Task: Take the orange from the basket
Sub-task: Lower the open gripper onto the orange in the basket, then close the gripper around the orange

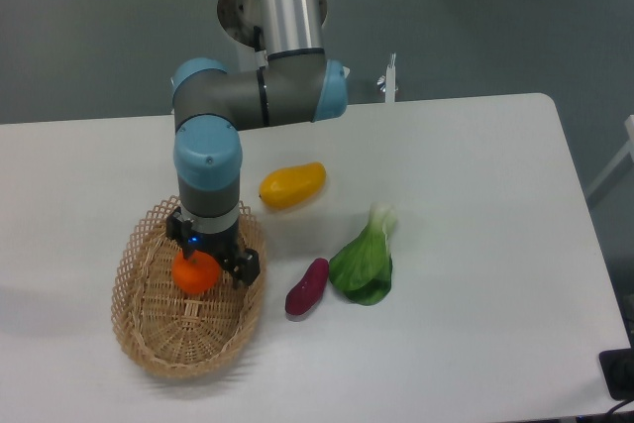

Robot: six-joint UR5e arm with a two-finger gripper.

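Observation:
The orange is a small round bright-orange fruit inside the oval wicker basket at the table's front left. My gripper points straight down into the basket and sits right over the orange. Its dark fingers stand on either side of the fruit, and the jaws are open. The orange appears to be on the basket floor; it is not lifted. The top of the orange is hidden by the gripper body.
A yellow-orange mango-shaped fruit lies on the table right of the arm. A purple eggplant-like vegetable and a green bok choy lie right of the basket. The white table ends at the right and front.

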